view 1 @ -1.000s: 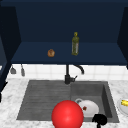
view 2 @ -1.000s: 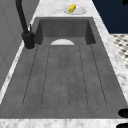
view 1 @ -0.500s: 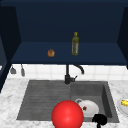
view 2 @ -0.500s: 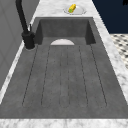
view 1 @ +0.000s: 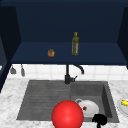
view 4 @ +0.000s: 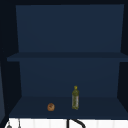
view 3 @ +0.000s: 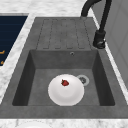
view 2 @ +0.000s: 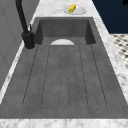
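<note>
Right hand (view 1: 100,119) out in front of counter, fingers' state unclear.

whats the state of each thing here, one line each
right hand: out in front of the counter, fingers unclear
white plate: flat in the basin, strawberry on it
bottle: upright on the shelf
red ball: in front of the sink
faucet: no water visible

No text, label, brand, number or sign can be read anywhere. The bottle (view 1: 75,44) on the shelf (view 1: 100,53) carries a pale band that may be a label, but it is too blurred to make out any lettering.
</note>
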Motion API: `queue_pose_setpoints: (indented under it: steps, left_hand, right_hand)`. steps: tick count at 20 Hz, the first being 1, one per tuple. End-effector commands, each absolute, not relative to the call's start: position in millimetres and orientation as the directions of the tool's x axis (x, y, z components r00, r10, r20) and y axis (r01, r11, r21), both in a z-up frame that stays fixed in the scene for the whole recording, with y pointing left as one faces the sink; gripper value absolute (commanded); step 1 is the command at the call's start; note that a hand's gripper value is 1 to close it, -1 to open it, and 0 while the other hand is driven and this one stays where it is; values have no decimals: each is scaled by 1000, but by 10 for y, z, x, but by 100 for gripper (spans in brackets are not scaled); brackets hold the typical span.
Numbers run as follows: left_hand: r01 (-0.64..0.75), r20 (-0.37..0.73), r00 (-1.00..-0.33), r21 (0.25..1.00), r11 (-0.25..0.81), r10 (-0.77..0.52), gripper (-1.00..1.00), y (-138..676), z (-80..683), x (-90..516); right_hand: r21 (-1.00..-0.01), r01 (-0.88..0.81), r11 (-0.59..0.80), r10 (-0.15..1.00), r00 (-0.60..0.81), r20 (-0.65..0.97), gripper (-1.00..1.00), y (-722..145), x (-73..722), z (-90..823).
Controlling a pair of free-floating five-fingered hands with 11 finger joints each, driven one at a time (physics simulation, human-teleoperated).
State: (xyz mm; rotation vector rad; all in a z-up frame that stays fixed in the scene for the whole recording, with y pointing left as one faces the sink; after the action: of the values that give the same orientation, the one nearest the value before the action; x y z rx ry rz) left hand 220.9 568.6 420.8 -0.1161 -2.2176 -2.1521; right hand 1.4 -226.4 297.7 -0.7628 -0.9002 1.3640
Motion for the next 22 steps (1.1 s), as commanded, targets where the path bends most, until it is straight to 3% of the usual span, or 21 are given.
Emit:
queue_pose_setpoints:
  steps: [1,11,22]
  left_hand:
    - [93,92,-995,995,39,24,-100,5516,4407,1998]
    - [97,96,-995,995,30,42,-100,4979,5051,1503]
    - [209,210,-972,978,18,-103,-100,4583,5789,1483]
  right_hand:
    - [-876,-476,76,996,-10,92,0,-2264,14,2977]
    - [-876,-476,76,996,-10,92,0,-2264,14,2977]
    - [-876,-476,76,996,-10,92,0,-2264,14,2977]
